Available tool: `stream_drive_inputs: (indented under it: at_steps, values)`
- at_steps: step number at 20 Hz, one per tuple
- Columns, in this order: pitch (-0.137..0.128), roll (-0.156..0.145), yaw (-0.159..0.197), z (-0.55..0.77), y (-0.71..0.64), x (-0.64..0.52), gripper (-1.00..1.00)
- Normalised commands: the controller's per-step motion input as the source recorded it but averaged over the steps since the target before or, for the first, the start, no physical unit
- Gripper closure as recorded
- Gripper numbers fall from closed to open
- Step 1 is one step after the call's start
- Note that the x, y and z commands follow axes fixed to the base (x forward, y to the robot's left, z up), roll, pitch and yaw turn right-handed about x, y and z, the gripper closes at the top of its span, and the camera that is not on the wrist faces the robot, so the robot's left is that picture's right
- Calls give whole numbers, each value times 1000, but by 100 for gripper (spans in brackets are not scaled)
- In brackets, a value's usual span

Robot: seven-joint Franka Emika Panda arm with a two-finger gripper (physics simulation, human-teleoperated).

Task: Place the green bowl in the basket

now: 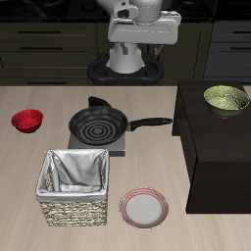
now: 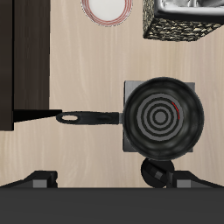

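From the exterior view, the green bowl sits atop a dark cabinet along one side edge of the tabletop, toward the back. The basket stands near the front edge, with a white plate just beside it. A black pan rests on a grey burner mid-table, and a red bowl lies near the opposite side edge. The gripper is partly visible here.

The wrist view looks down on the pan, the plate and the basket; the fingers are spread.

2 bowls, 1 basket, 1 plate, 1 frying pan.
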Motion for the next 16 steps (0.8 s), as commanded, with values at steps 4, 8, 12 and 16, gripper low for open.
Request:
stream_drive_inputs:
  at_steps: [4, 8, 12, 16]
  values:
    - [-30, 44, 10, 185, 420, 61, -100]
    - [-19, 16, 7, 135, 308, 97, -100]
    - [1, 24, -3, 112, 319, 139, -100]
    - [-13, 58, 11, 143, 455, 78, -100]
